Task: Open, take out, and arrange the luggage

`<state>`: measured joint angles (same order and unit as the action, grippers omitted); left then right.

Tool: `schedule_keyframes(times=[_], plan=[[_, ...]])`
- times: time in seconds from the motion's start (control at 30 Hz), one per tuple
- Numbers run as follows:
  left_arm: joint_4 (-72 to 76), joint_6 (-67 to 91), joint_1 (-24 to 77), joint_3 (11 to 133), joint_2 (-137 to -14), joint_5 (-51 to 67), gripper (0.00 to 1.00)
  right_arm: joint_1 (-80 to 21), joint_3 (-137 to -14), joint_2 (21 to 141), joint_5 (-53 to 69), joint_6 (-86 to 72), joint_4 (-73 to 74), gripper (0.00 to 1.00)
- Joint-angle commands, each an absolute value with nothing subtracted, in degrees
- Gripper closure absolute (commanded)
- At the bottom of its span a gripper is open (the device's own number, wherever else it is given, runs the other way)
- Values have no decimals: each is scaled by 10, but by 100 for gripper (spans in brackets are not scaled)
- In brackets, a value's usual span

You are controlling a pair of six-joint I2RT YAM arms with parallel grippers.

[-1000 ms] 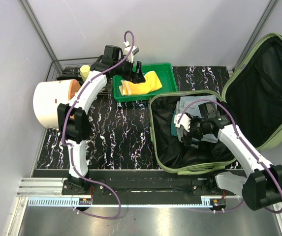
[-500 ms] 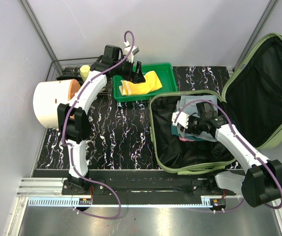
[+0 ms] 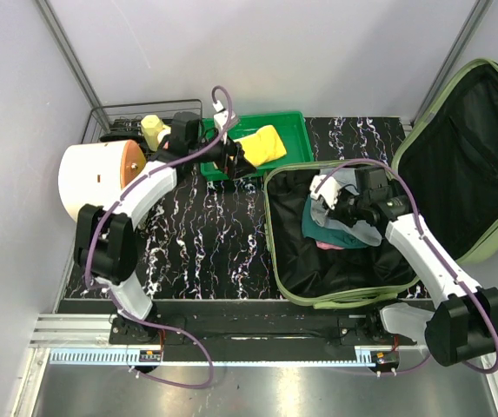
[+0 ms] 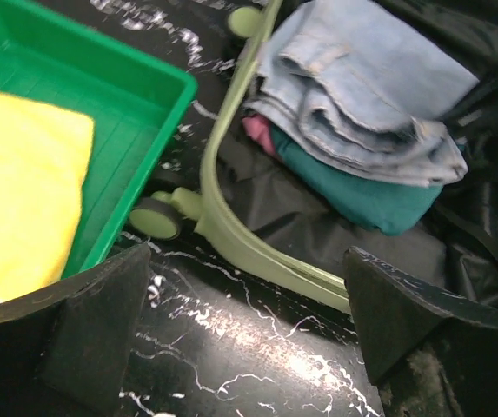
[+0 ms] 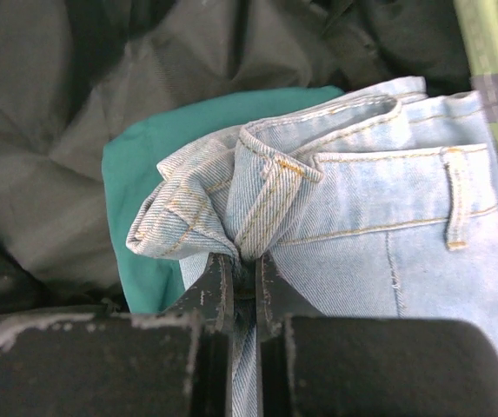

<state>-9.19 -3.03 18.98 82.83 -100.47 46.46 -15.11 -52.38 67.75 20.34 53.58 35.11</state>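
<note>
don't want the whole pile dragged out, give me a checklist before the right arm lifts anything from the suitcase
1. Luggage lid swung open: ok.
2. Right gripper shut on a fold of the jeans: ok.
3. Teal garment not caught in the grip: ok. It lies under the jeans, and only denim shows between the fingers.
4. Left gripper open, empty and outside the luggage: ok.
5. Space in the green tray beside the yellow cloth: cannot tell. Some bare floor shows, but whether it is enough for the jeans is unclear.
</note>
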Motion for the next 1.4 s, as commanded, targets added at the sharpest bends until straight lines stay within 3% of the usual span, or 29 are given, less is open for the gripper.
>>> schedule_keyframes(times=[0.0,0.3,0.57,0.9,1.1,1.3,1.37], plan=[[143,-124,213,732,-936,568,2,-134,-571,650,257,483,307,100],[352,-312,322,620,-955,595,1,-119,-570,594,290,496,326,100],[580,-268,403,667,-1085,561,1,-118,-570,553,291,508,366,100],[609,-308,453,722,-1177,567,1,-118,-569,526,288,528,408,100],[553,-382,464,739,-1200,563,1,-119,-569,515,294,537,413,100],[514,-383,452,771,-1215,529,18,-118,-580,507,297,539,423,100],[505,-394,445,773,-1216,530,19,-118,-584,502,301,539,427,100]])
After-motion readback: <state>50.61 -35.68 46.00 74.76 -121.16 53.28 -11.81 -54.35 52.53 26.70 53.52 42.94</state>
